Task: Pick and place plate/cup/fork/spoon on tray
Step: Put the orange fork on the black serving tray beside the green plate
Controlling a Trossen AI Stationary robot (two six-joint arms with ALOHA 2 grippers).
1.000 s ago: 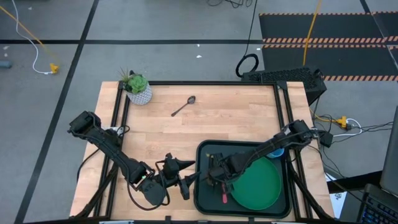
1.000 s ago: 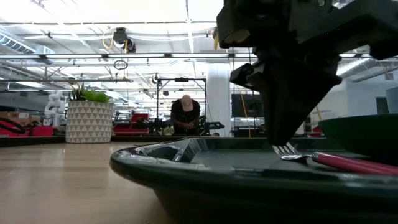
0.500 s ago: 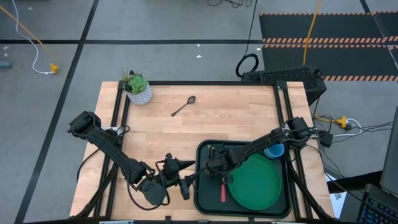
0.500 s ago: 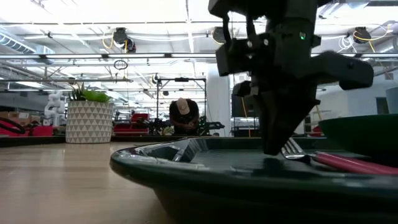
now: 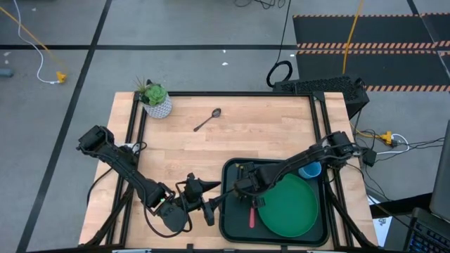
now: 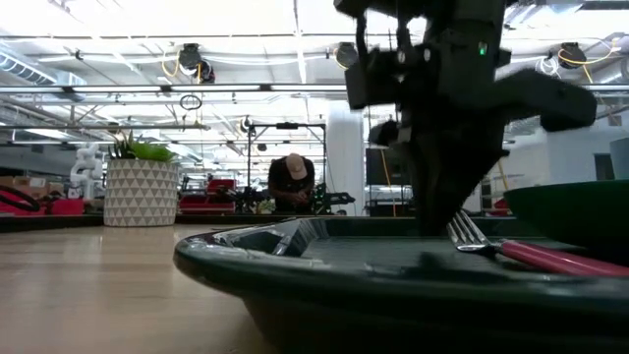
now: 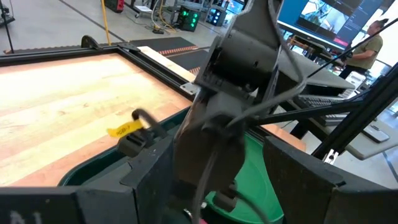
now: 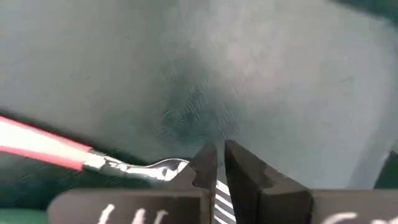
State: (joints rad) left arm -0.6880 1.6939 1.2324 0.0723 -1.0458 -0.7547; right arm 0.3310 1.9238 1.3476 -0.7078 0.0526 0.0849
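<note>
The dark tray (image 5: pixel 235 169) lies at the table's near right. It holds the green plate (image 5: pixel 292 207), the blue cup (image 5: pixel 310 171) at its far right, and the red-handled fork (image 5: pixel 252 215) left of the plate. My right gripper (image 5: pixel 245 191) is over the tray's left part, shut and empty by the fork's tines. The all-metal spoon (image 5: pixel 207 120) lies flat on the bare wood at the far middle. My left gripper (image 5: pixel 208 199) waits open just outside the tray's left rim. My right gripper has the fork's tines (image 8: pixel 219 204) outside its two shut fingers, coming from above and pointing down. The metal neck (image 8: pixel 140 168) and red handle (image 8: pixel 37 146) run off to one side. The tines (image 6: pixel 468 232) stand a little above the tray floor, and the handle (image 6: pixel 560 258) lies low on the tray.
A white pot with a green plant (image 5: pixel 156 102) stands at the table's far left corner. Black frame rails run along the table's left and right edges. A person (image 6: pixel 292 183) stands in the room beyond the table.
My right gripper has gone a little toward the table's far edge, along the fork to its tines end, so more of the red handle now shows. The tines now stand slightly higher than before, and the handle stays on the tray.
</note>
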